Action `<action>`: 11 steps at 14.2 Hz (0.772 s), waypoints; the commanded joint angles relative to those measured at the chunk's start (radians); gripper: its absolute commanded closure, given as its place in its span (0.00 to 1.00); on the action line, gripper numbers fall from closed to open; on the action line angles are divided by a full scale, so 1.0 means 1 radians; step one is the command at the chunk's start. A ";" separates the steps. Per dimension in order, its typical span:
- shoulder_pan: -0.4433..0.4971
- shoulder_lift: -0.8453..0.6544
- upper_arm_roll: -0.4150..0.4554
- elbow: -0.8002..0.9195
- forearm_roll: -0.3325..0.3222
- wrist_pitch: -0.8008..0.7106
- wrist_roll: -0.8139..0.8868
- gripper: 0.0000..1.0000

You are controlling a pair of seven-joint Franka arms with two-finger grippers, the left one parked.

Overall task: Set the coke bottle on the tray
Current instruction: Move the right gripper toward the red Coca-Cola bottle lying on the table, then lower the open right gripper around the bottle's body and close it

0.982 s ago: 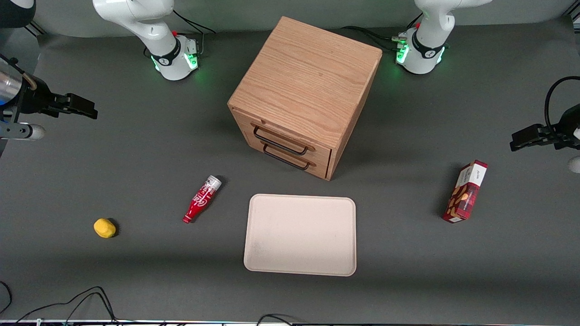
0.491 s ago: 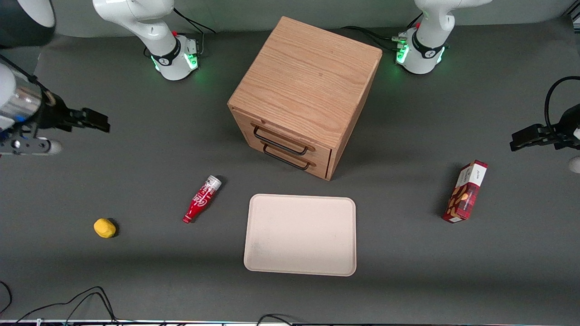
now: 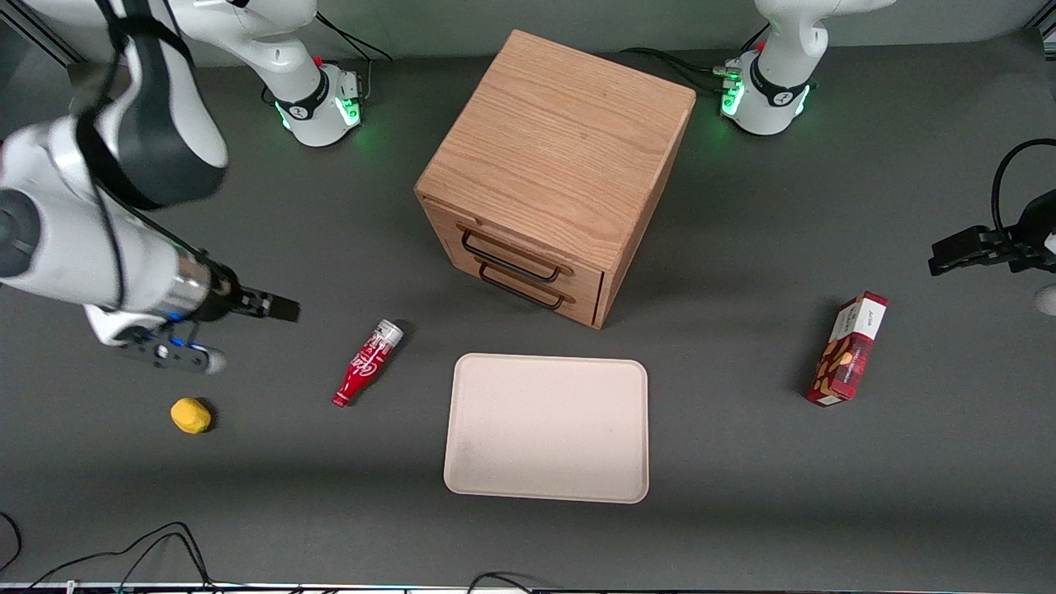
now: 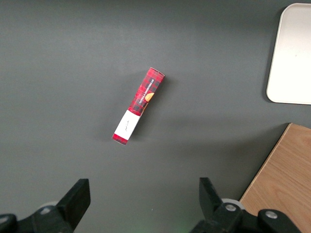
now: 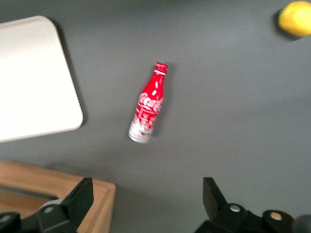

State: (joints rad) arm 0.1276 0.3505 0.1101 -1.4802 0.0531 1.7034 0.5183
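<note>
The coke bottle point(image 3: 368, 363) lies on its side on the dark table beside the tray point(image 3: 547, 427), toward the working arm's end. It is red with white script and a silver-white end that points toward the wooden cabinet. It also shows in the right wrist view point(image 5: 148, 103), with a corner of the tray point(image 5: 34, 77). My right gripper point(image 3: 279, 308) is open and empty, high above the table, a little farther from the front camera than the bottle and apart from it. In the right wrist view the gripper point(image 5: 147, 201) has its jaws wide apart.
A wooden two-drawer cabinet point(image 3: 554, 169) stands farther from the front camera than the tray. A yellow lemon-like object point(image 3: 190, 415) lies toward the working arm's end. A red snack box point(image 3: 847, 349) lies toward the parked arm's end.
My right arm has swung in from the table's edge toward the bottle and nearer the front camera. The bottle and tray have not moved.
</note>
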 commanded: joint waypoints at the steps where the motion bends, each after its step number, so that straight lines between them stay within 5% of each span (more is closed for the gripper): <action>1: 0.046 0.100 0.029 0.028 -0.064 0.061 0.182 0.00; 11: 0.101 0.277 0.029 -0.047 -0.133 0.291 0.420 0.00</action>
State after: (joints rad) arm 0.2228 0.6322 0.1393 -1.4909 -0.0593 1.9465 0.8892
